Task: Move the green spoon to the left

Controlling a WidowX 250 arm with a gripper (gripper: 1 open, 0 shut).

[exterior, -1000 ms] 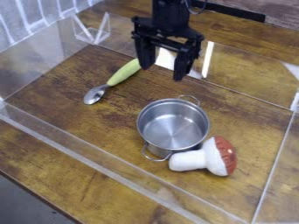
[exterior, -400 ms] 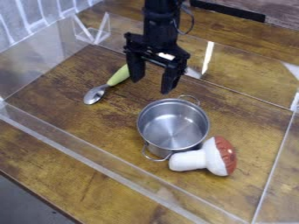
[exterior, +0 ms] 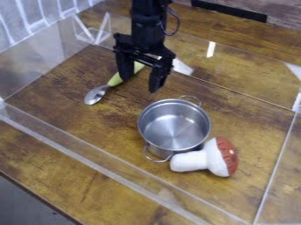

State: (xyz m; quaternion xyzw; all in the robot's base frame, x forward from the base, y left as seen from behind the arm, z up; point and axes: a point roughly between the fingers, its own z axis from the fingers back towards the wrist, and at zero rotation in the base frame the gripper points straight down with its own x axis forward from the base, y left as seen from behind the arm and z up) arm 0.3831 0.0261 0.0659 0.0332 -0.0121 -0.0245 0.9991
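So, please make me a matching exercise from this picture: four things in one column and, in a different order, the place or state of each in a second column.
Things:
1. green spoon with shiny metal bowl
2. round silver metal pot
3. red-brown toy mushroom with white stem
4. black gripper

Places or states:
A. lying on its side, right of the pot
B. open, pointing down above the spoon's handle
C. upright and empty, mid-table
D. lying flat, left of the pot

Pairs: 1-D, 2-C, 3-A, 4-B
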